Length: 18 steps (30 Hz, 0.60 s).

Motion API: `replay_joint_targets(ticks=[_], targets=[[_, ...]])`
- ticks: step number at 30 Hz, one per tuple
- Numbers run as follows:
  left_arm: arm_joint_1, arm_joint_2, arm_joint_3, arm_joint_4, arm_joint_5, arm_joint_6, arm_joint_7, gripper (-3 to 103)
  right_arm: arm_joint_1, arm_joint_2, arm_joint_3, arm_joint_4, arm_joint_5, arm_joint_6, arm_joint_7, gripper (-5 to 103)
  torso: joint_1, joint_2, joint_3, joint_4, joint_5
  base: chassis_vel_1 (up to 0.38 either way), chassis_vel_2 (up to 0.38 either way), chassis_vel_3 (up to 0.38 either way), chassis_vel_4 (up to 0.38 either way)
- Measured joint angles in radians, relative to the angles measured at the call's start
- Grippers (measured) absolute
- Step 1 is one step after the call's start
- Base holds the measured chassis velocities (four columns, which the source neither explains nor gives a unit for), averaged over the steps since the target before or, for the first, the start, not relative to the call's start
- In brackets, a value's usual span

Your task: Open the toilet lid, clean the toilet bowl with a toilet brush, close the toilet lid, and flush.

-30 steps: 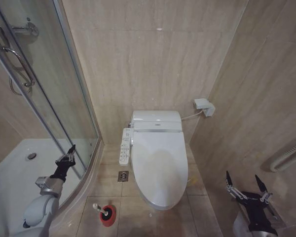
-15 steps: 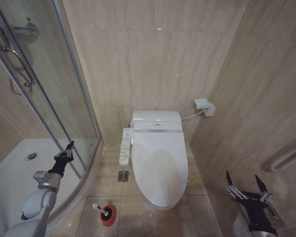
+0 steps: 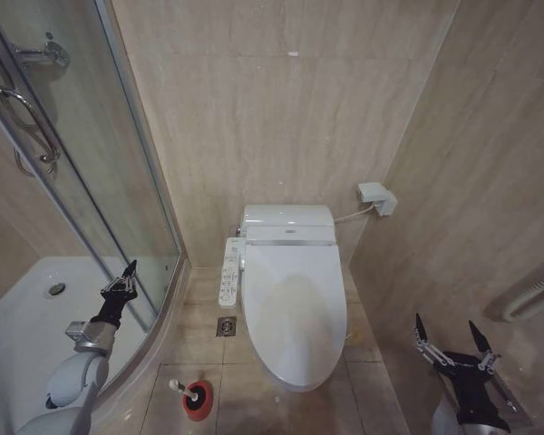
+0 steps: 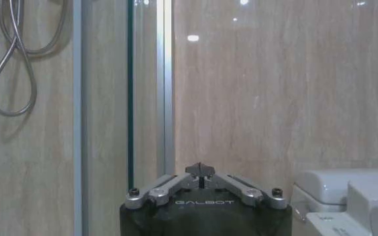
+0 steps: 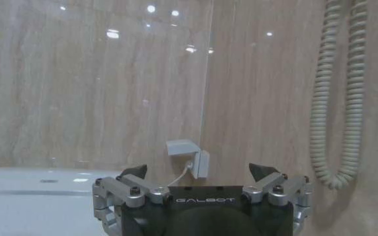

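The glossy white toilet lid (image 3: 292, 304) lies shut, and the toilet bowl is hidden beneath it. On the floor tiles to the lid's front left, the toilet brush (image 3: 183, 389) stands in its red round holder (image 3: 198, 400). My left gripper (image 3: 122, 284) hovers at the shower enclosure's edge, well left of the toilet. In the left wrist view this left gripper (image 4: 201, 170) is shut with nothing in it. My right gripper (image 3: 449, 334) is low on the right near the wall, open and holding nothing. The right wrist view shows the right gripper (image 5: 200, 172) with its fingers wide apart.
A glass shower door (image 3: 91, 181) and white shower tray (image 3: 18, 326) stand on the left. A control panel (image 3: 228, 270) juts from the toilet's left side, with a floor drain (image 3: 226, 324) below it. A wall box (image 3: 376, 197) and coiled hose (image 5: 336, 98) hang on the right.
The whole picture has shifted slightly, so the camera moved. My left arm has shifted a little beside the shower edge. The right arm, lid and brush stay put.
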Motion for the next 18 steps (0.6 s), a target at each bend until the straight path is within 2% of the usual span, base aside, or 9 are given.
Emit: replay_joint_targets(ticks=[4, 8, 13, 18], targets=[[0.008, -0.006, 0.007, 0.003, 0.033, -0.016, -0.002, 0, 0.0, 0.0, 0.0, 0.0, 0.0, 0.0, 0.0, 100, 0.0, 0.0, 0.0, 0.0001, 0.0, -0.029, 0.026, 0.031, -0.043], [0.019, -0.013, 0.003, -0.001, 0.051, -0.002, 0.008, 0, 0.0, 0.0, 0.0, 0.0, 0.0, 0.0, 0.0, 100, 0.0, 0.0, 0.0, 0.0, 0.0, -0.009, 0.007, 0.008, -0.014], [0.031, -0.016, -0.013, -0.002, 0.047, 0.012, 0.06, 0, 0.0, 0.0, 0.0, 0.0, 0.0, 0.0, 0.0, 100, 0.0, 0.0, 0.0, 0.0001, 0.0001, 0.0, 0.0, 0.0, 0.0], [0.037, -0.018, -0.016, 0.003, 0.045, 0.009, 0.077, 0, 0.0, 0.0, 0.0, 0.0, 0.0, 0.0, 0.0, 100, 0.0, 0.0, 0.0, 0.0, 0.0, 0.0, 0.0, 0.0, 0.0]])
